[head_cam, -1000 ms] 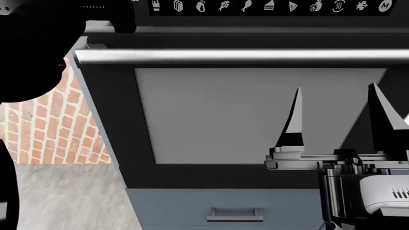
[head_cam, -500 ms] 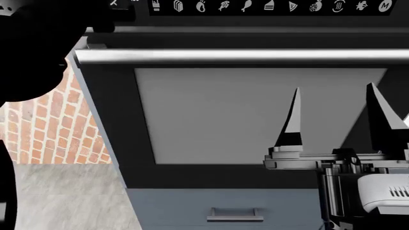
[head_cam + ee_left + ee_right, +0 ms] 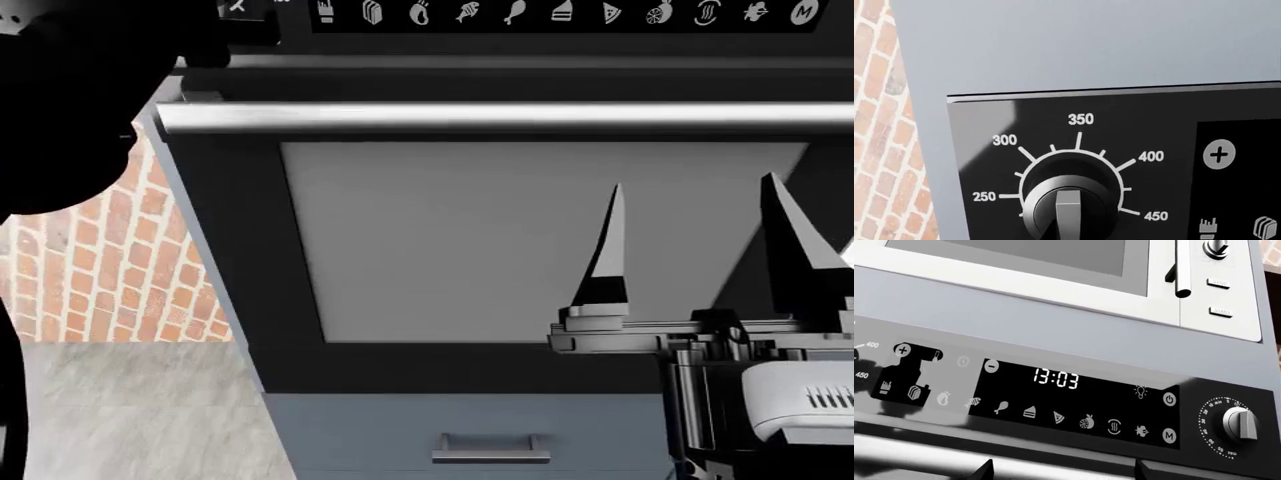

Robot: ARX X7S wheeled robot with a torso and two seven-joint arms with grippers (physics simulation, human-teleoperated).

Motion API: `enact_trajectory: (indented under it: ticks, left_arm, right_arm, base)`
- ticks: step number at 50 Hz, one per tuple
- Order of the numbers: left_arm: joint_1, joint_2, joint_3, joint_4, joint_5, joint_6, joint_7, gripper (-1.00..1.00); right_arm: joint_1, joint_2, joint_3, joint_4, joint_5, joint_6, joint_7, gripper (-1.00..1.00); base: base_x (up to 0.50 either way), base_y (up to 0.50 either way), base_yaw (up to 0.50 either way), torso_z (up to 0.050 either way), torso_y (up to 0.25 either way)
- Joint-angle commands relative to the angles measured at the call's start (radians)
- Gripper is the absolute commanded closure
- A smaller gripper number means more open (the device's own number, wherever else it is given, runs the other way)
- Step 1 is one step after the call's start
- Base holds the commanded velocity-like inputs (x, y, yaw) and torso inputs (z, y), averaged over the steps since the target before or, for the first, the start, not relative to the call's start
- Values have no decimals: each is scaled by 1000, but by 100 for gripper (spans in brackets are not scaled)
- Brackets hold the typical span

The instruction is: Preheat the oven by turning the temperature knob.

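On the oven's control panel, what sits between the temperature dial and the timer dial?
In the right wrist view, the dark display reading 13:03, with a row of food icons beneath, lies before the timer dial.

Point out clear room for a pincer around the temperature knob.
Free: the blank grey panel above the oven and the black face left of the dial. Tighter on the other side: the plus button and food icons flank the temperature knob.
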Motion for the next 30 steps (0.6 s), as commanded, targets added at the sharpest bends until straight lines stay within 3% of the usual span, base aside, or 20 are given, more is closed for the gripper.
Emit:
enact_trajectory:
  ticks: [1, 30]
  left_arm:
    - [-14, -20, 54, 30, 31, -2, 16, 100]
    - [-64, -45, 152, 43, 82, -29, 35, 100]
  right_arm:
    - [2, 3, -2, 0, 2, 0, 4, -100]
    - [6, 10, -7, -6, 9, 3, 14, -100]
  base:
    - [0, 0, 0, 0, 0]
    - [-1, 0, 0, 0, 2]
